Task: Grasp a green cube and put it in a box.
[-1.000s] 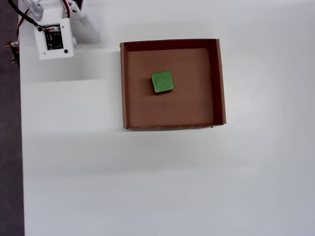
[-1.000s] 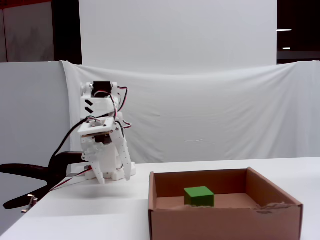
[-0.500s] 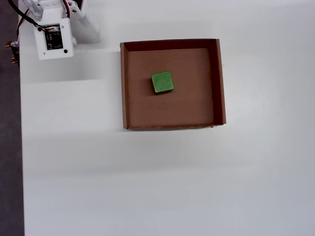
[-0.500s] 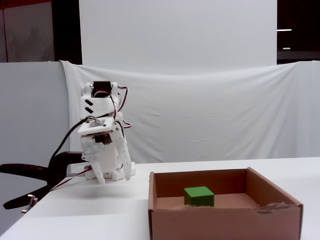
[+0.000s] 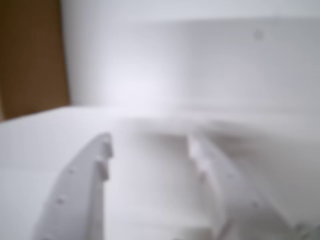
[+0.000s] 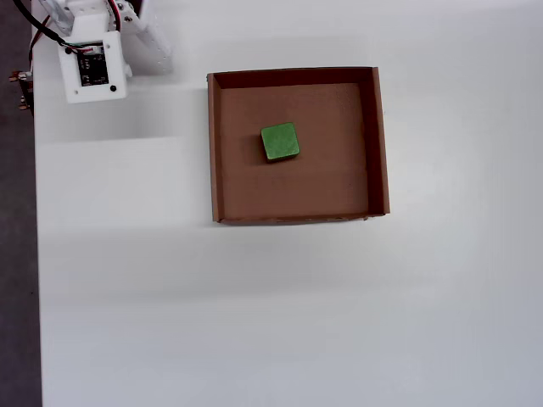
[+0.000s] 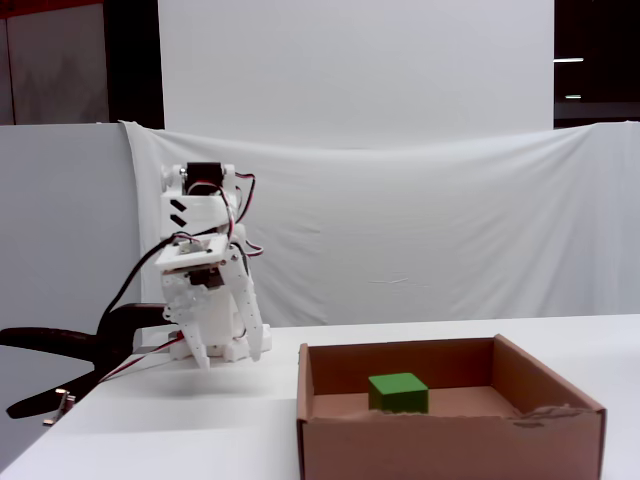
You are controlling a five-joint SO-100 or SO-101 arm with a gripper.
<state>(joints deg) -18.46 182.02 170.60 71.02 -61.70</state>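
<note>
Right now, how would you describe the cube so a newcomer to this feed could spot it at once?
On the white table sits one brown cardboard box, open at the top, to the right of the arm in the overhead view. Inside it, on the flat bottom a little left of centre, lies the cube. It is the only bright green thing in sight, small against the box.

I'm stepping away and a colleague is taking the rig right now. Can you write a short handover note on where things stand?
Gripper: open and empty in the wrist view, with nothing between the fingers. The arm is folded back at its base, at the left of the fixed view, well clear of the box.
Green cube: lying flat on the bottom of the box, near the middle, touching no wall.
Done: cube is in the box and released.
Left: nothing for the task as far as these views show; the arm already looks parked.
</note>
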